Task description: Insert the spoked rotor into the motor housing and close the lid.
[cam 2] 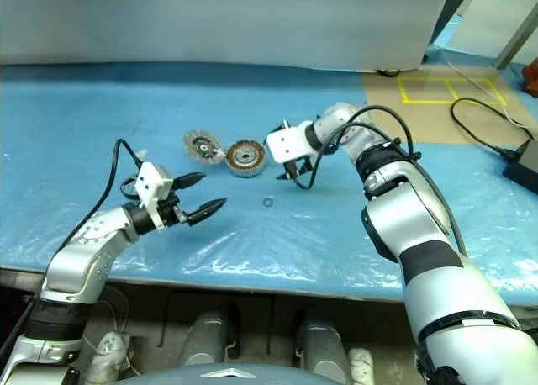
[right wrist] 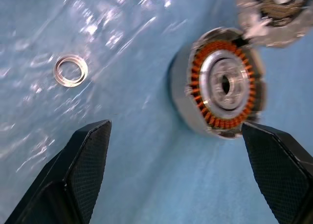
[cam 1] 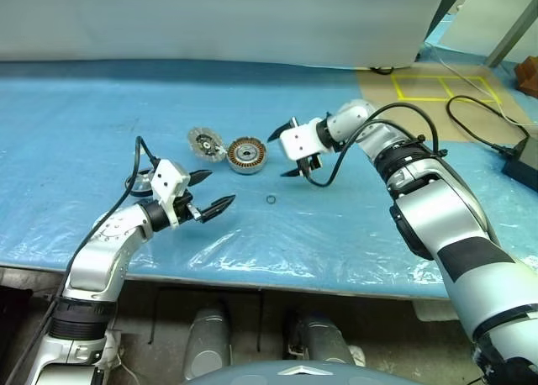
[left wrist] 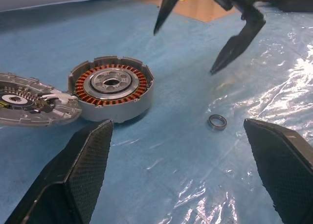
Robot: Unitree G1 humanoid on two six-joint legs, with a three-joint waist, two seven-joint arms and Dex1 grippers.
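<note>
**Both grippers spread wide, housing untouched**

Nearest the front edge of the blue-covered table (cam 1: 76, 150), the left gripper (cam 1: 212, 192) hovers with its jaws released and empty, aimed across the surface. Just beyond it lies a small metal ring (cam 1: 271, 200) on the plastic sheet. Farther in, the right gripper (cam 1: 286, 153) angles down with its jaws parted, holding nothing. The motor housing (cam 1: 247, 154) sits flat just beside its fingertips, apart from them. A flat round plate (cam 1: 205, 144) touches the housing's far-left side.
</note>
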